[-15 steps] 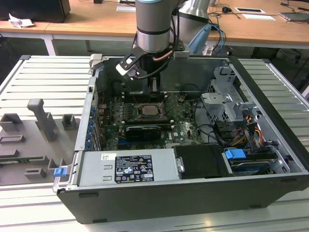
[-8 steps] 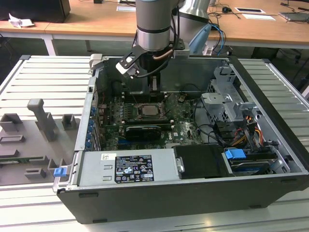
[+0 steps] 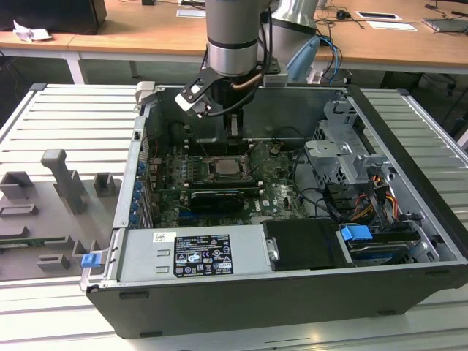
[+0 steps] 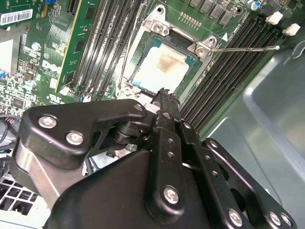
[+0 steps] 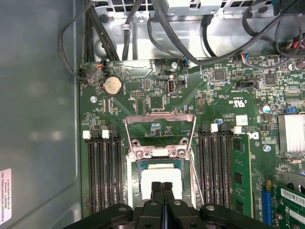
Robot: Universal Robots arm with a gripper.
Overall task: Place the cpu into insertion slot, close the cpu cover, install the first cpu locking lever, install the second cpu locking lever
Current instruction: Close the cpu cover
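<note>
so the cpu [image 5: 160, 175] is already sitting in the slot [image 5: 135, 167], silver top up, and it looks flat as far as i can tell. the cover [image 5: 159, 120] is flipped open, tipped back off its hinge, with bare green board showing through its window. the jaws are pinched together with nothing between them, tips hovering just over the near edge of the chip in both wrist views. in the exterior view the arm [image 3: 232, 33] hangs straight down into the open pc case [image 3: 219, 307], which sits on the slatted counter [image 3: 58, 110].

my read is that closing the cover is the job in hand. tips for doing it clean:

- leave the jaws shut and use them as a blunt pusher, no need to grab the thin frame
- catch the free edge, the one far from the hinge, and follow the arc over rather than shoving straight down
- stay off the chip top so it doesn't get nudged in its seat
- watch the thin locking lever [image 4: 248, 48] sticking out sideways, since it could get trapped under the frame
- the memory slots [image 5: 102, 176] sit close on both sides, so there's little room for sideways drift
</note>
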